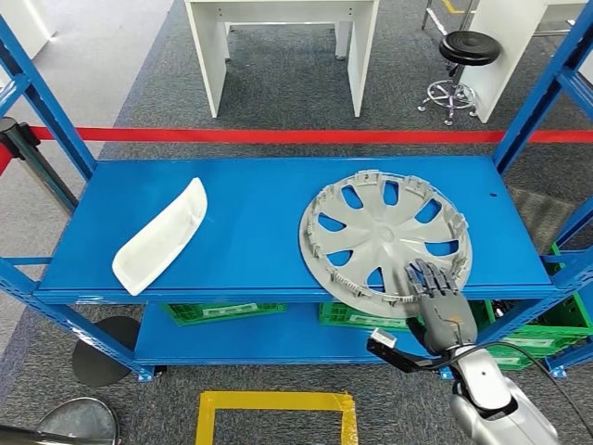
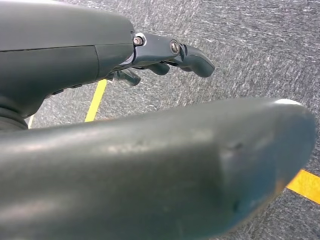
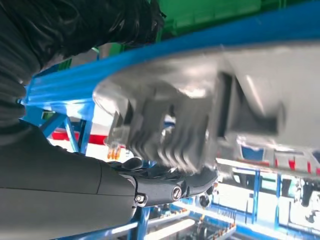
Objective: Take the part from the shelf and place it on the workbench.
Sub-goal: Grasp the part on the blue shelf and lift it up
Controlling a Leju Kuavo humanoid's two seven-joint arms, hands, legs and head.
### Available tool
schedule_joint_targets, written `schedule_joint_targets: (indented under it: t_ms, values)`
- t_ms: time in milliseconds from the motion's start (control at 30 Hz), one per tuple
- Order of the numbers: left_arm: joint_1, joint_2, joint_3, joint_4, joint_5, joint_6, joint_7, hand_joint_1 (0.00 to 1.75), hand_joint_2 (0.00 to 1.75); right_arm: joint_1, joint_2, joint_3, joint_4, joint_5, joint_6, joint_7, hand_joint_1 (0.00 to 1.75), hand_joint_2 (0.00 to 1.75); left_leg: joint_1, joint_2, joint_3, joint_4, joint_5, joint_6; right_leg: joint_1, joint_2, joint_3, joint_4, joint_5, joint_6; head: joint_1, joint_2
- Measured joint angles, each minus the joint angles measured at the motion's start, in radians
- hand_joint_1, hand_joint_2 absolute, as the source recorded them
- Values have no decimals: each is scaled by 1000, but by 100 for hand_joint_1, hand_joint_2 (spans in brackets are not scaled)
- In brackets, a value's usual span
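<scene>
A silver wheel cover [image 1: 384, 232] lies flat on the right half of the blue shelf [image 1: 258, 213], its near rim at the shelf's front edge. My right hand [image 1: 437, 301] reaches in from the front, and its fingers [image 1: 430, 278] lie stretched over that near rim. In the right wrist view the rim's ribbed clips [image 3: 170, 130] lie against the dark fingers [image 3: 173, 187], and the thumb is not closed on it. A white curved part [image 1: 160, 236] lies on the shelf's left half. My left hand [image 2: 151, 150] hangs over grey floor, fingers [image 2: 181, 52] apart and holding nothing.
Green crates [image 1: 223, 312] sit on the lower shelf. Blue uprights [image 1: 538, 102] frame both ends. Behind the shelf run a red barrier belt [image 1: 280, 136], a white desk [image 1: 280, 46] and a black stool [image 1: 469, 46]. Yellow tape [image 1: 280, 403] marks the floor in front.
</scene>
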Motion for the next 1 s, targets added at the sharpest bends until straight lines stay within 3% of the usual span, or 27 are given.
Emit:
schedule_joint_targets:
  t_ms: [233,367,1000]
  values:
    - [0,0,0,0,-3,0,-1,0,0,-10,8,0,14,-12,20,5,0,175,0,0,0,0,0,0,0,0,0,0,0,0,0,0]
    - [0,1,0,0,-4,-1,-2,0,0,-19,10,-1,34,-33,35,5,175,175,0,0,0,0,0,0,0,0,0,0,0,0,0,0]
    - [-4,9,0,0,0,9,-16,0,0,-121,19,-4,154,-131,96,-18,175,175,0,0,4,0,0,0,0,0,-5,0,0,0,0,0]
